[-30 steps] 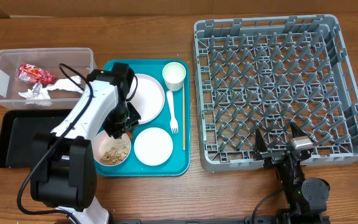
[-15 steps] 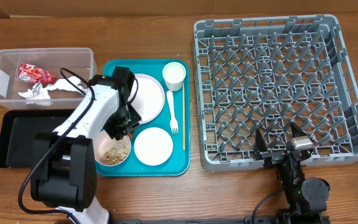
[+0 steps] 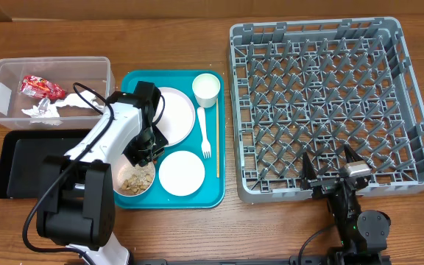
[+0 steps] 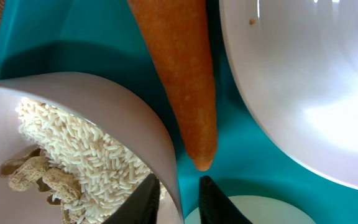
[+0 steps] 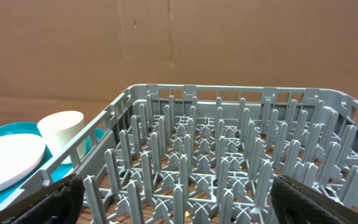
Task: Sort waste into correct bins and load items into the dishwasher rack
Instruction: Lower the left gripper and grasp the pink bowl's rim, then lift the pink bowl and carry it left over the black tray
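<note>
Rice and peanut shells fill a pale bowl [image 3: 135, 179] [image 4: 104, 112] on the teal tray [image 3: 197, 200]. My left gripper [image 3: 144, 157] [image 4: 179, 200] stands open but narrow astride its rim. One finger [image 4: 143, 202] is inside against the wall. The other finger [image 4: 216, 202] is outside with a thin gap. The orange carrot [image 4: 188, 87] lies just beyond, between bowl and plate [image 3: 177, 110]. Wrapper [image 3: 39, 86] and napkin [image 3: 43, 110] lie in the clear tub [image 3: 50, 65]. My right gripper [image 3: 331, 171] [image 5: 179, 190] hangs wide open at the grey rack's [image 3: 315, 33] near edge.
The black tray [image 3: 20, 154] lies left of the teal tray. A small white dish [image 3: 181, 173], a cup [image 3: 206, 88], a fork [image 3: 205, 132] and a chopstick [image 3: 217, 140] lie on the teal tray. Cardboard walls the far side.
My left gripper has shifted slightly toward the rice bowl and its jaws have narrowed around the rim. The right arm has not moved.
</note>
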Controlling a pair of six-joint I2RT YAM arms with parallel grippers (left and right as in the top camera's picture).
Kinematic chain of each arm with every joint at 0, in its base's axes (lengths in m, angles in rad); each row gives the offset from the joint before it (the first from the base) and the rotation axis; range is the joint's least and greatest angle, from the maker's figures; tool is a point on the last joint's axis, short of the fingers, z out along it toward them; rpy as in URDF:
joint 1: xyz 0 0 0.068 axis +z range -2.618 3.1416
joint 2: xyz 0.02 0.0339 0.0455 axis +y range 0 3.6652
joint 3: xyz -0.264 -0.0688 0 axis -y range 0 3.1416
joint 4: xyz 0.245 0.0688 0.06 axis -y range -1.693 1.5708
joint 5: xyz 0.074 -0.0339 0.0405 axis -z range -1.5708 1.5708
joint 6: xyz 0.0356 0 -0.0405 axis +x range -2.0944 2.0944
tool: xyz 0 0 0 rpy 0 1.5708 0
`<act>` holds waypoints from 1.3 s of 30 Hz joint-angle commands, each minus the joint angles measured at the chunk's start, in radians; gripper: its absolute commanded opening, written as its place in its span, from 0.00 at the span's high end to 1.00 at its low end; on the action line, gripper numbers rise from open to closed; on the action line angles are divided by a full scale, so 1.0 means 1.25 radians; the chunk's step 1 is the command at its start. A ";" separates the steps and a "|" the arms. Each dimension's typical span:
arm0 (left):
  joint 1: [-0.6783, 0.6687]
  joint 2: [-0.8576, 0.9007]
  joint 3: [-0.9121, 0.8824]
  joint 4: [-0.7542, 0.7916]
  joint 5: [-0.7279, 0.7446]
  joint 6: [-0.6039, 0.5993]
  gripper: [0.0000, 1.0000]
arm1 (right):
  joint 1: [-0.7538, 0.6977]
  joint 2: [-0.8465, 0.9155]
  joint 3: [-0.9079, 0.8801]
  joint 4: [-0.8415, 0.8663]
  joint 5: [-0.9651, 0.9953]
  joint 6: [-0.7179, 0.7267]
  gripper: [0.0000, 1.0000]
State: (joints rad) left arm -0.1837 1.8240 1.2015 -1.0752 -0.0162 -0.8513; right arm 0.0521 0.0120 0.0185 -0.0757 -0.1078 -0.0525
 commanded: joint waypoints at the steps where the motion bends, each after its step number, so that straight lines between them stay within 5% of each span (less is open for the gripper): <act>1: -0.005 -0.011 -0.005 0.002 -0.008 -0.014 0.80 | -0.002 -0.006 -0.009 0.003 -0.004 0.003 0.00; 7: -0.005 -0.011 -0.005 0.003 -0.008 -0.014 0.96 | -0.002 -0.006 -0.009 0.003 -0.004 0.003 0.00; 21: -0.005 -0.011 0.016 -0.020 -0.008 0.078 0.96 | -0.002 -0.006 -0.009 0.003 -0.004 0.003 0.00; 39: -0.005 -0.011 0.266 -0.236 -0.067 0.159 0.96 | -0.002 -0.006 -0.009 0.003 -0.004 0.003 0.00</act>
State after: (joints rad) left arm -0.1837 1.8240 1.4551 -1.3365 -0.0330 -0.7048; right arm 0.0521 0.0120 0.0185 -0.0757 -0.1081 -0.0525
